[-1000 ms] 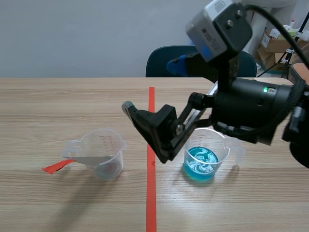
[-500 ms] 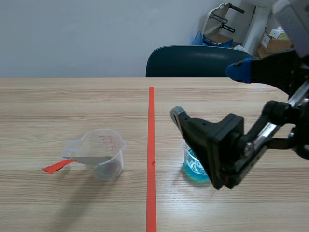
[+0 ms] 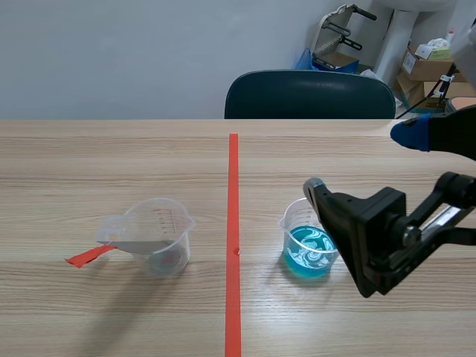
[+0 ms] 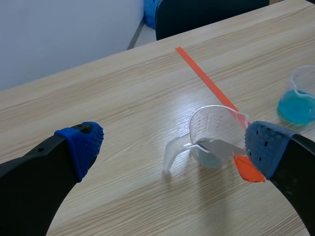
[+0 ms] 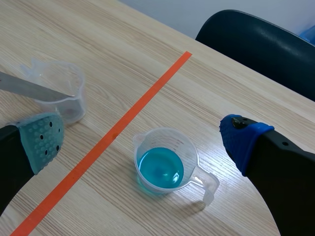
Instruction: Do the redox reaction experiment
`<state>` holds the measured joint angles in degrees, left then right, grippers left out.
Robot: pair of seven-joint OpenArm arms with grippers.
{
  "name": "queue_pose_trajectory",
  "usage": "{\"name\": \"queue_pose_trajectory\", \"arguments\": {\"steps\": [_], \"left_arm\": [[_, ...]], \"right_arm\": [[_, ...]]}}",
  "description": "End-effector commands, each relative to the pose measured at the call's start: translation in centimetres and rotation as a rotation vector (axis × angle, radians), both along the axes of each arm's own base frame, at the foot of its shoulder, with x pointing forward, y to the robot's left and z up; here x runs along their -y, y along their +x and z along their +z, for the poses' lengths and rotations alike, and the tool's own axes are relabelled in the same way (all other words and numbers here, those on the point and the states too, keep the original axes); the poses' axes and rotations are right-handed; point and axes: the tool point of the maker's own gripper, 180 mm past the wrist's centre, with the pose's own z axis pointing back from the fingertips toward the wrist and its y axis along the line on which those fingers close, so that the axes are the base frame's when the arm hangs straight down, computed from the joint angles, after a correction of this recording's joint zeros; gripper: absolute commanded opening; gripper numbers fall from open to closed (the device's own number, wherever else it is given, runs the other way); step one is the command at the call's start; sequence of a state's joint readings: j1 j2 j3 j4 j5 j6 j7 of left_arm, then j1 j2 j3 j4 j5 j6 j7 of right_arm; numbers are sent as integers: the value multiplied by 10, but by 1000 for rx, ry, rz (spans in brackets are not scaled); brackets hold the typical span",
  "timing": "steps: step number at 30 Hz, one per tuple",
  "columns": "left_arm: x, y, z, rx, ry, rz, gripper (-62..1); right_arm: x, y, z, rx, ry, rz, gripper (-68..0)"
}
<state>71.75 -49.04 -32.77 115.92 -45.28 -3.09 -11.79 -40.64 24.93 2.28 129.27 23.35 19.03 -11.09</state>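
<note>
Tabletop [image 3: 111, 163] with two clear plastic measuring cups, one on each side of a red tape line [image 3: 233, 223] that runs away from the robot.

The blue cup [image 3: 311, 249] stands upright to the right of the line. It holds blue liquid in its lower part, and its handle points to the right.

The clear cup [image 3: 160, 236] stands upright to the left of the line, well apart from the blue cup. A flat grey strip [image 3: 141, 244] leans inside it. The strip's orange-red end [image 3: 85, 256] reaches out past the rim, on the handle side, clear of the tabletop.

The right arm [image 3: 416, 223] comes in low from the right. Its jaws are wide apart and hold nothing. One finger [image 3: 349, 223] is above and short of the blue cup, and in the right wrist view that cup lies between the two pads.

In the left wrist view the left jaws are also wide apart and empty, above the tabletop, with the clear cup ahead of them, nearer the right-hand pad [image 4: 266, 147].

A dark chair [image 3: 309, 93] stands behind the far edge.
</note>
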Motion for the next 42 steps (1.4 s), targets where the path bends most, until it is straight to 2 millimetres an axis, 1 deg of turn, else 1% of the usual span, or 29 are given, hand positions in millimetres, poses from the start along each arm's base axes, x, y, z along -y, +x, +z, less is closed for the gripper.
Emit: {"name": "queue_pose_trajectory", "arguments": {"steps": [1,13,21,42], "left_arm": [[1,1,5,21,-12,2,8],[1,1,5,21,-12,2,8],[1,1,5,21,-12,2,8],[1,1,5,21,-11,3,8]], "right_arm": [[-2,3,9,31,10,7,-4],[-2,2,8,30,10,7,-4],[1,2,2,11,-28,3,-4],[1,2,0,3,-34,1,-4]]}}
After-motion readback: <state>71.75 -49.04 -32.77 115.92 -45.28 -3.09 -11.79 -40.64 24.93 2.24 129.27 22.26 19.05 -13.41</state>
